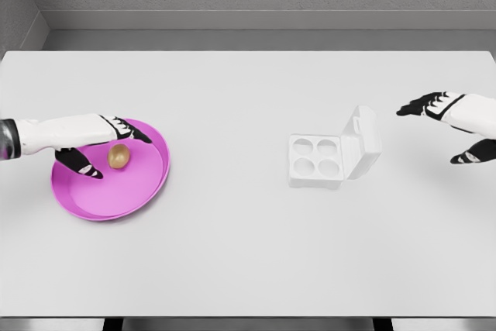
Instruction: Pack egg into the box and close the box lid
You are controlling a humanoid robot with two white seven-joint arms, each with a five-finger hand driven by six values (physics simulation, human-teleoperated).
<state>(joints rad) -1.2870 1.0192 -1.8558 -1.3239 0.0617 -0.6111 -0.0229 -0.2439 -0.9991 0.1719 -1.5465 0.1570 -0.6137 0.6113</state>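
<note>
At frame left our left hand (97, 145), fingers wide, brackets the egg (118, 155) on the pink plate (93, 203); open box (325, 156) centre-right, right hand (457, 125) spread beyond

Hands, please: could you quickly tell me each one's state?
Left hand: open, over the plate beside the egg.
Right hand: open, holding nothing.

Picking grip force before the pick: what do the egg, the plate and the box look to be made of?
Egg: tan-brown, smooth, faint sheen, like a real shell or hard plastic; can't tell.
Plate: magenta, even colour, slightly glossy raised rim, probably plastic.
Box: matte white, thick moulded walls, four round wells, lid open; looks like foam or pulp, though a render leaves this open.
</note>
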